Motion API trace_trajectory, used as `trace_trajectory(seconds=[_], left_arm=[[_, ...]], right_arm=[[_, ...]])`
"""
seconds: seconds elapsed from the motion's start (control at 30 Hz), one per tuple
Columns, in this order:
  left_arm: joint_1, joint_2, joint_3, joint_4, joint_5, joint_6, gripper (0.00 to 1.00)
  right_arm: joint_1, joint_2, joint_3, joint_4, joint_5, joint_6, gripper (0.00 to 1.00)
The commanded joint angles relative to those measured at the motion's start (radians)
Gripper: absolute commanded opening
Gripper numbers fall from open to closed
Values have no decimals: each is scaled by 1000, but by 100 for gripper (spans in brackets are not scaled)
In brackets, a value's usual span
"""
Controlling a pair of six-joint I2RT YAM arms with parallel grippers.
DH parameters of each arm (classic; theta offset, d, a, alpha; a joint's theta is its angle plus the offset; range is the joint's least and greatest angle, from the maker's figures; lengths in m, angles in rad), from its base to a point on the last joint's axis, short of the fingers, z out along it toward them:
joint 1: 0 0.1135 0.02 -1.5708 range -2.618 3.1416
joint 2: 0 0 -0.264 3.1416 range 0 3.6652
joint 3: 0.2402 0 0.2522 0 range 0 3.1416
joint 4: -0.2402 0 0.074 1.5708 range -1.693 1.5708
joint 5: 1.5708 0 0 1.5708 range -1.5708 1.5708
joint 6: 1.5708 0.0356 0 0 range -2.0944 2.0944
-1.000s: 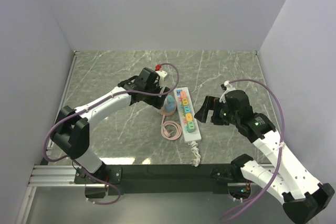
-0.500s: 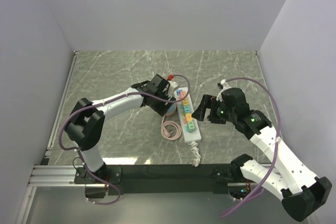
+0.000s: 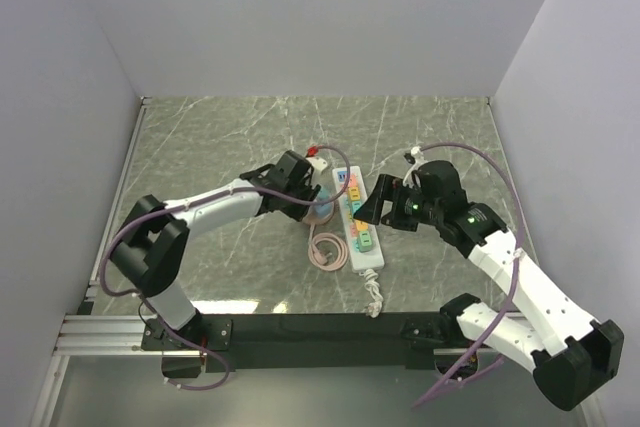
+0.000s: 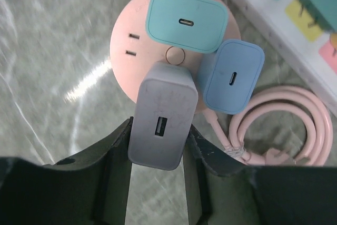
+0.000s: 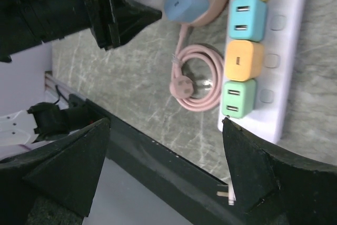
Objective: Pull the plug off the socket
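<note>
Left of the socket [image 3: 366, 252], the pink hub [image 4: 126, 51] and coiled cord [image 4: 284, 94] lie just beside it, and the left gripper [image 3: 318, 209] clamps the grey charger [image 4: 163, 122] there. The right gripper [image 3: 380, 207] crowds the socket's right side. Beyond its far end the table [image 3: 430, 137] is open.

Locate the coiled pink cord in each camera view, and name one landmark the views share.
Top external: coiled pink cord at centre, just left of the white power strip.
Left wrist: lower right corner.
Right wrist: centre, left of the strip's green outlet.
Shared landmark: the white power strip.
</note>
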Motion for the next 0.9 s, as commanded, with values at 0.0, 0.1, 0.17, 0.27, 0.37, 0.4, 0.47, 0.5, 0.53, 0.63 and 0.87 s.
trace_trajectory(seconds=[0.0,0.1,0.17,0.27,0.37,0.4,0.47,0.5,0.53,0.63,0.87], left_arm=[[-5,-122,-75,-4,47,-105,1],[-5,-285,-133,17,63,-173,0],[-4,-406,-156,26,61,-206,0],[-2,-535,-184,14,58,-231,0],[-2,-641,-204,-9,64,-245,0],[-2,-665,-218,-15,67,-246,0],[-2,-736,-230,-27,49,-262,0],[-2,-756,-245,-41,41,-265,0],[-2,-791,-253,-46,38,-275,0],[-2,-822,-273,-67,-19,-332,0],[-2,-727,-238,-80,-86,-573,0]], right_arm=[[8,35,8,97,-85,21,93],[11,77,30,135,-117,33,93],[17,109,42,166,-135,35,93],[38,172,73,180,-172,21,93],[72,252,120,181,-227,4,93],[81,267,139,187,-232,3,93],[92,293,148,224,-247,13,94],[94,298,148,241,-263,18,94],[94,311,148,261,-281,33,95],[103,339,137,327,-348,61,95],[193,387,128,416,-292,83,97]])
